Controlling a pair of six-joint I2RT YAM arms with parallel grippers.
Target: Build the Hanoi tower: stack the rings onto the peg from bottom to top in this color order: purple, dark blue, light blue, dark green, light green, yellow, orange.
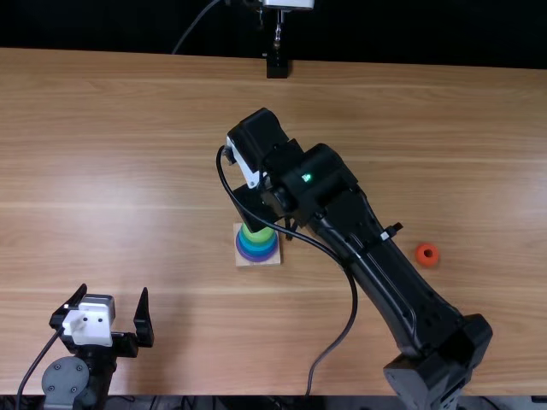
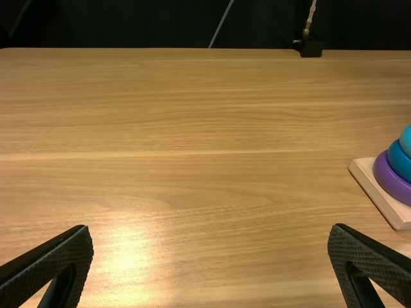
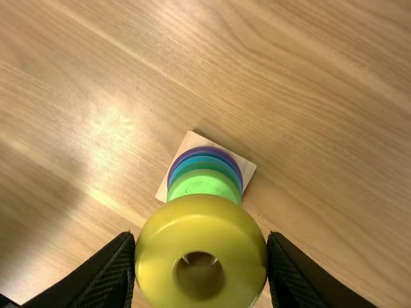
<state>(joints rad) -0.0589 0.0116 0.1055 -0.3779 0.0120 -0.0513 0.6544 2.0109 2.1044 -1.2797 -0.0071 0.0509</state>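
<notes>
Right wrist view showed the right gripper (image 1: 257,208), fingers (image 3: 114,276) clenched on the yellow ring (image 3: 201,224), near the light green ring (image 3: 204,183); the left gripper (image 1: 114,290) had its fingers spread.

Right arm (image 1: 373,260) angled forward-left, jaws gripping, left arm (image 1: 68,378) pointing forward, jaws spread wide

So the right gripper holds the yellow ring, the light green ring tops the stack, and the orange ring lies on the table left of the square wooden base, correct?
Wrong side: the top view shows the orange ring on the table right of the square wooden base. The rest holds: right gripper on the yellow ring, light green ring atop the stack.
</notes>
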